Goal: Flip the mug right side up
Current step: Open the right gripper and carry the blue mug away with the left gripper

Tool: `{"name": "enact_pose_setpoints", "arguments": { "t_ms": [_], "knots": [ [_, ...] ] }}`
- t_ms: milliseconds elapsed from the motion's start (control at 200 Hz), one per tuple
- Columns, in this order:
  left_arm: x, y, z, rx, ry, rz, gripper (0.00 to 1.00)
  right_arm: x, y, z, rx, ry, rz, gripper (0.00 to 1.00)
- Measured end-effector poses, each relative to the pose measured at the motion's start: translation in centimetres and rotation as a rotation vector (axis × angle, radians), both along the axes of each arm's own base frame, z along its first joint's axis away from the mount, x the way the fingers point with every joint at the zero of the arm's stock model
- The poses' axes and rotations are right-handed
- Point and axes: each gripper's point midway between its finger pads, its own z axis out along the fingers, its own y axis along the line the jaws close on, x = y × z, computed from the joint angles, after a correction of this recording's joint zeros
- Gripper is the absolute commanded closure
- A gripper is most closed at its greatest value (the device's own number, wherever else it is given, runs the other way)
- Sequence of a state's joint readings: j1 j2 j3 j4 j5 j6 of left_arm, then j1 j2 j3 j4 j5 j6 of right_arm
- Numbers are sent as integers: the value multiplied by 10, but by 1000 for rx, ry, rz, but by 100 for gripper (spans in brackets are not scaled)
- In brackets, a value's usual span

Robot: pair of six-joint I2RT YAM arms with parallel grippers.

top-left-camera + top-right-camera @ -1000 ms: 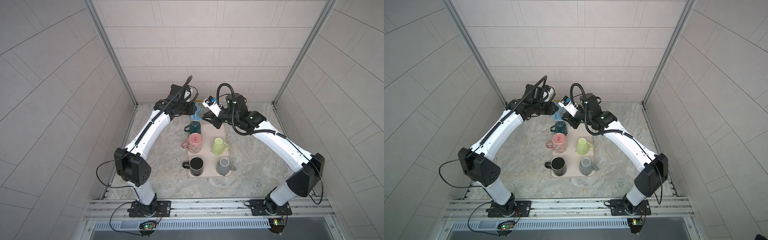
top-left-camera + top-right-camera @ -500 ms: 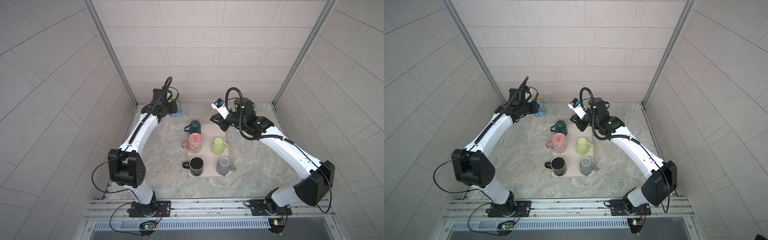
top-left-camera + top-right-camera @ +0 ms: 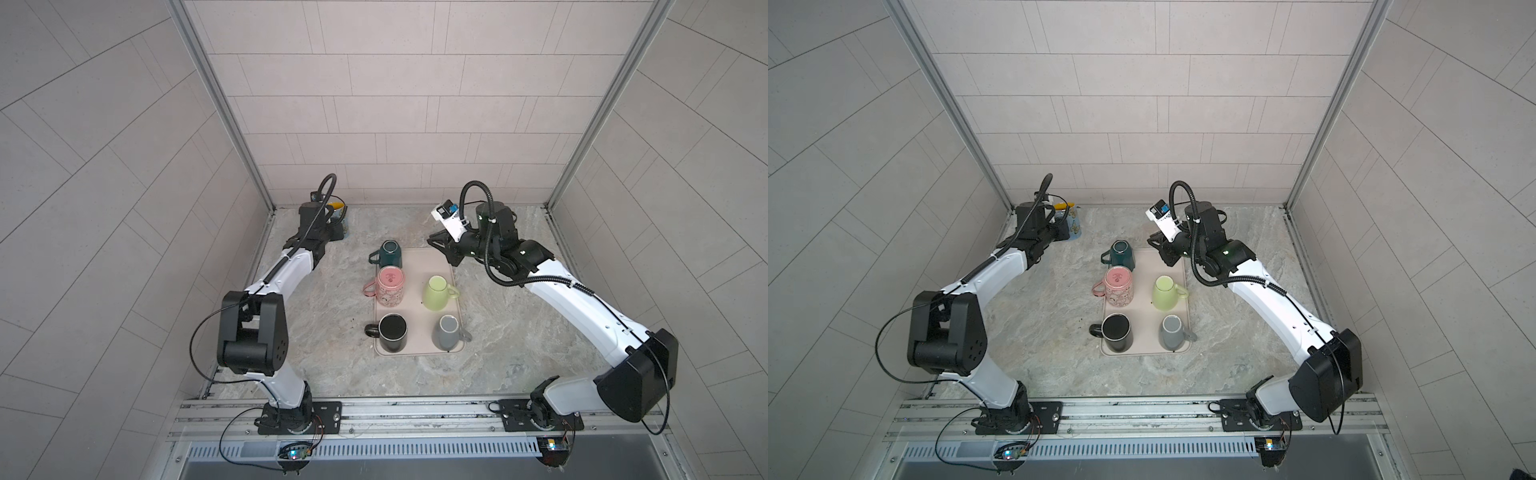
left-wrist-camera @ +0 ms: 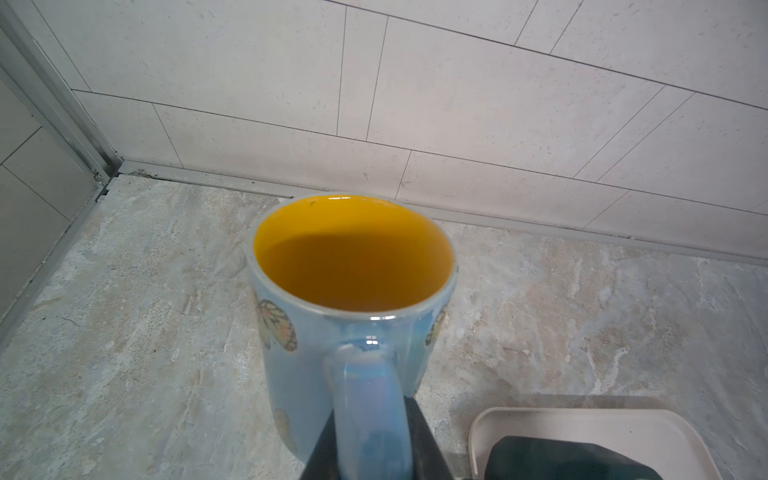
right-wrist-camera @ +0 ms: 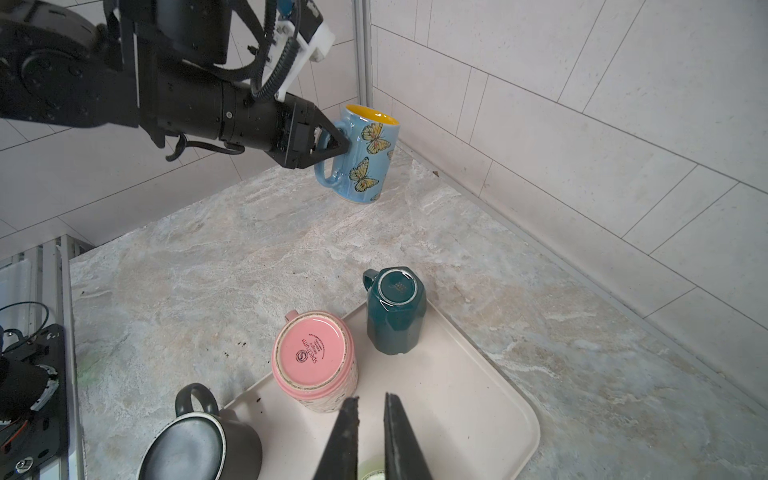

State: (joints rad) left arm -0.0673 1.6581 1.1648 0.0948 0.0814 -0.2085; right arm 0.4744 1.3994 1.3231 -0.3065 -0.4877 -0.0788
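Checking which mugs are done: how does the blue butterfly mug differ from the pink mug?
The blue butterfly mug is opening up, showing a yellow inside; the pink mug is upside down, base showing. The blue butterfly mug is off the tray near the back corner, while the pink mug stands on the tray. The left hand grips the blue butterfly mug's handle; nothing holds the pink mug. Both have one handle.

Bare counter (image 3: 324, 316) beside crowded tray (image 3: 455, 266)

Butterfly mug (image 5: 365, 156) carried to far-left corner; right hand (image 5: 370, 432) withdrew.
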Motion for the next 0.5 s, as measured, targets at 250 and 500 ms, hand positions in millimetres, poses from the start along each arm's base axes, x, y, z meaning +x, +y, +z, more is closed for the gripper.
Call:
{"name": "enact_pose_setpoints", "arguments": {
  "t_ms": [250, 500],
  "knots": [
    [15, 11, -20, -12, -80, 33, 100, -2, -6, -5, 6, 11, -17, 87],
    [26, 16, -46, -37, -106, 55, 100, -1, -9, -5, 22, 23, -32, 87]
  ]
}}
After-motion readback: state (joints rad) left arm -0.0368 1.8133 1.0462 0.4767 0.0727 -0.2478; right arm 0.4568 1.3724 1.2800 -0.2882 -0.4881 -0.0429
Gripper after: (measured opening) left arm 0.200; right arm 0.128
